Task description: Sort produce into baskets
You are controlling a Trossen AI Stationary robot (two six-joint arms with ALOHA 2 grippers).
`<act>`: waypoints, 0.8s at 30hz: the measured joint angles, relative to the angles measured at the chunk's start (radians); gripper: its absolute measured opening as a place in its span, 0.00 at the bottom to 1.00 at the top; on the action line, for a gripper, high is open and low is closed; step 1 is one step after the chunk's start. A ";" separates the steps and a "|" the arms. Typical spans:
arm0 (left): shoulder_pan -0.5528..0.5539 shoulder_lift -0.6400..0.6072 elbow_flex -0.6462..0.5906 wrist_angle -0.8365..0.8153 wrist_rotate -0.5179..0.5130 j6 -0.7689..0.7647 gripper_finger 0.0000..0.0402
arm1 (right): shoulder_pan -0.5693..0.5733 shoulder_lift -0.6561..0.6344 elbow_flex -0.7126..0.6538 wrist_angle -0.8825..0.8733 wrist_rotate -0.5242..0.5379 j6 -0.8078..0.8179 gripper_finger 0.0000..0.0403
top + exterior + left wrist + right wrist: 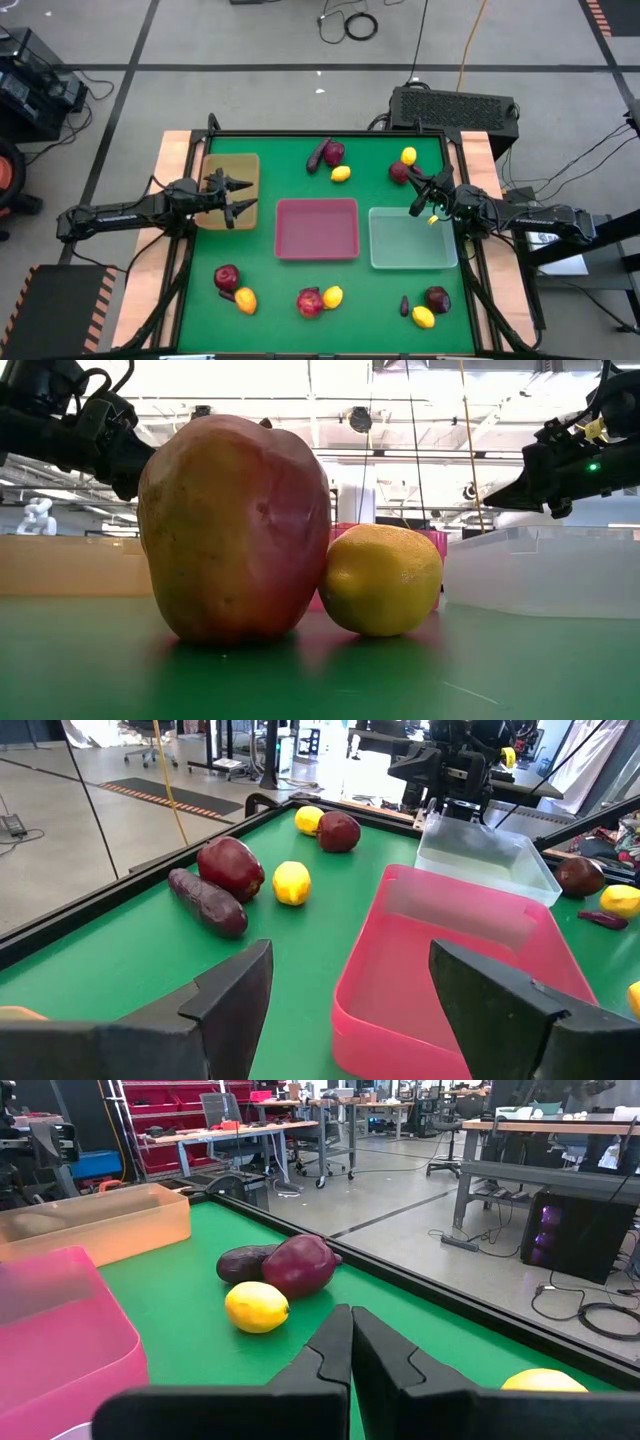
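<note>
Three trays stand in a row: tan (247, 170), pink (317, 228) and clear pale-green (412, 240). Nothing shows inside the pink or the clear one. Apples, lemons and eggplants lie loose on the green mat, such as an apple (334, 152), lemon (341, 174) and eggplant (317, 156) at the far edge. My left gripper (245, 196) hovers open and empty over the tan tray and faces the pink tray (450, 970). My right gripper (414, 196) is shut and empty (350, 1330) by the clear tray's far edge, near an apple (399, 172).
More produce lies near the front edge: an apple (227, 277) with a lemon (246, 300), an apple (309, 302) with a lemon (333, 296), and an apple (437, 298) with a lemon (423, 317) and an eggplant (405, 305). A raised black rim (330, 133) borders the mat.
</note>
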 joint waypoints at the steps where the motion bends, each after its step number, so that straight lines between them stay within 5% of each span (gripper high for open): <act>1: 0.000 0.000 0.000 0.000 0.000 0.000 0.68 | 0.000 0.000 0.000 0.000 0.000 0.000 0.00; 24: 0.000 0.000 0.000 0.000 0.000 0.000 0.68 | 0.000 0.000 0.000 0.015 0.000 0.094 0.00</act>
